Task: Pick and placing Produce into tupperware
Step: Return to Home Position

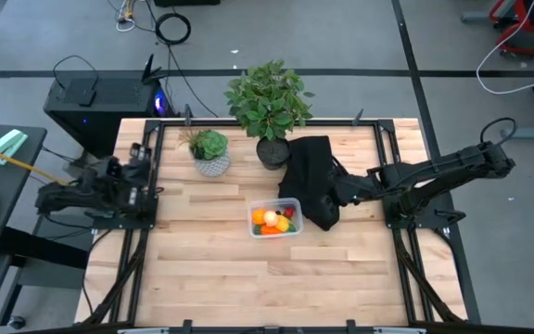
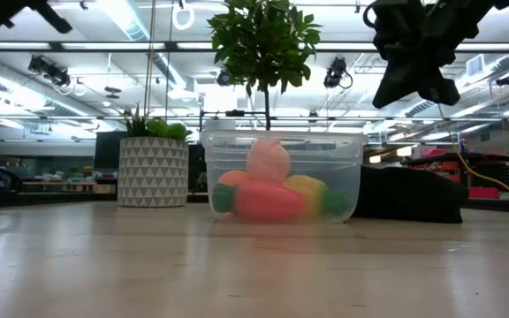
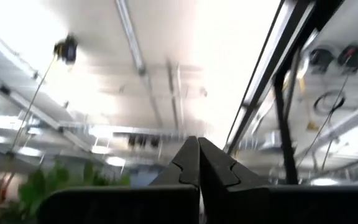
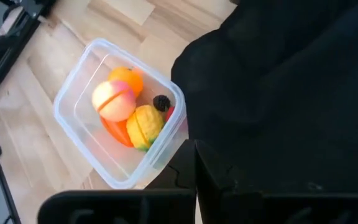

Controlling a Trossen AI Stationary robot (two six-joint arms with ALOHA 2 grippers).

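Note:
The clear tupperware (image 1: 297,208) stands on the wooden table near its middle, and the produce (image 1: 273,221) lies inside it. In the right wrist view I see a peach-coloured ball (image 4: 113,101), an orange (image 4: 129,78), a yellow piece (image 4: 143,124), a tiny dark piece (image 4: 161,102) and an orange carrot (image 4: 115,130) in it. My right gripper (image 4: 195,165) hangs shut above the black cloth (image 1: 310,176), just right of the tupperware, holding nothing. My left gripper (image 3: 199,163) is shut and points up at the ceiling, drawn back at the table's left edge (image 1: 143,191).
A black cloth (image 4: 291,87) lies crumpled right beside the tupperware. A small plant in a white patterned pot (image 1: 211,156) and a taller leafy plant in a dark pot (image 1: 269,102) stand at the far edge. Bare wood fills the near half of the table (image 1: 267,278).

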